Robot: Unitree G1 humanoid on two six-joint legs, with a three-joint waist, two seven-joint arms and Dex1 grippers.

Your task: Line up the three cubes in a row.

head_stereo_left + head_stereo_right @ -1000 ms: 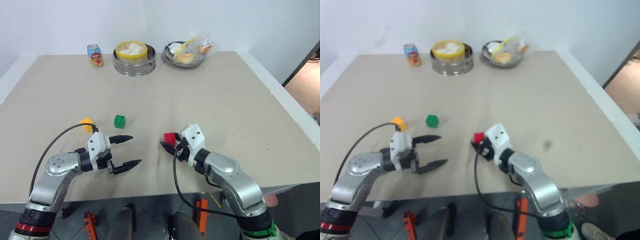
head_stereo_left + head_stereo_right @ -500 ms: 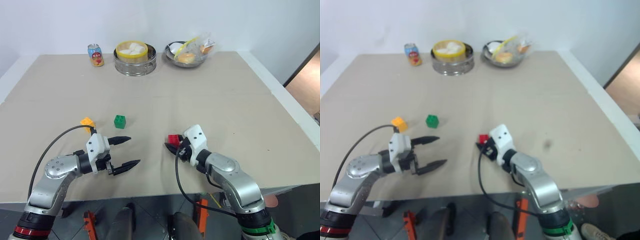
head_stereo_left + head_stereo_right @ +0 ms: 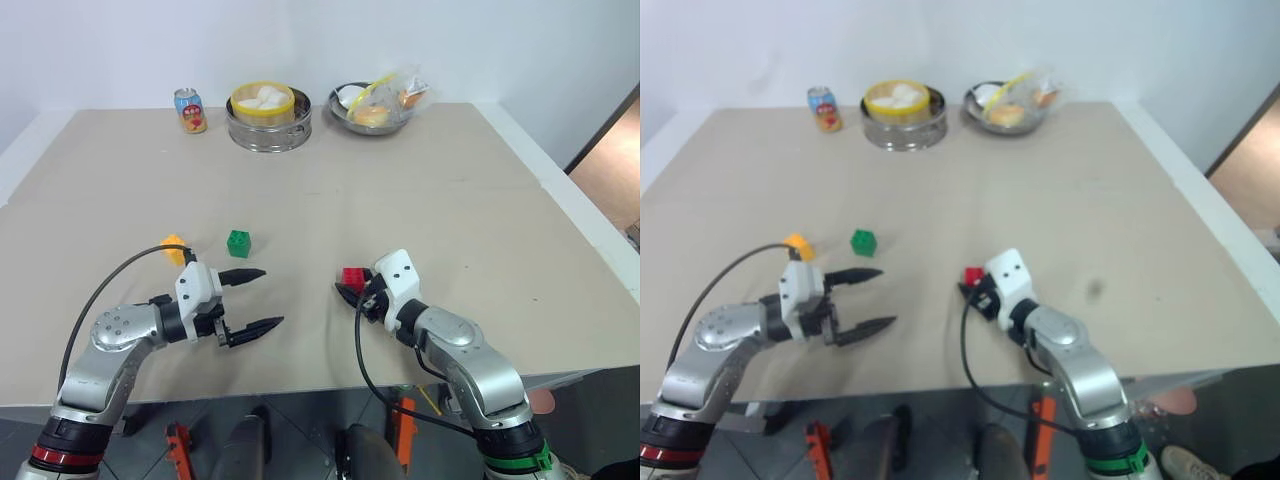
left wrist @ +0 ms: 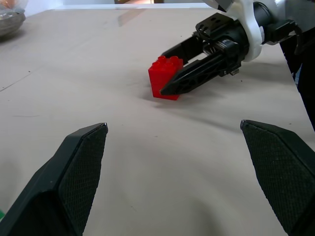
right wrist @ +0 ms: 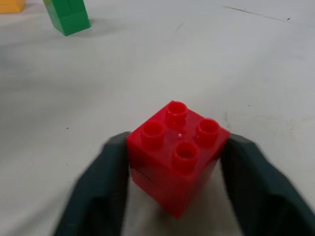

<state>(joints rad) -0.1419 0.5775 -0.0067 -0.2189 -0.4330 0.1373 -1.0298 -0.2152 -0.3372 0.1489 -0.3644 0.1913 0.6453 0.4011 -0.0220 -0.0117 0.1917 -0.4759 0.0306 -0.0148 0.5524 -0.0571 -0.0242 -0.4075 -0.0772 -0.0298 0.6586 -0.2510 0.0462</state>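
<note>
The beige tabletop carries, along its far edge, a steel steamer pot, a metal bowl of food and a small drink can. Nearer, the left claw hovers with its fingers spread wide, holding nothing. The right claw stands with a finger on each side of the red cube, which sits on the tabletop; its fingers are closed against the cube's sides. The green cube and the yellow-orange cube lie near each other, well apart from the red one.

A beige table stands against a pale, seemingly bare wall.
</note>
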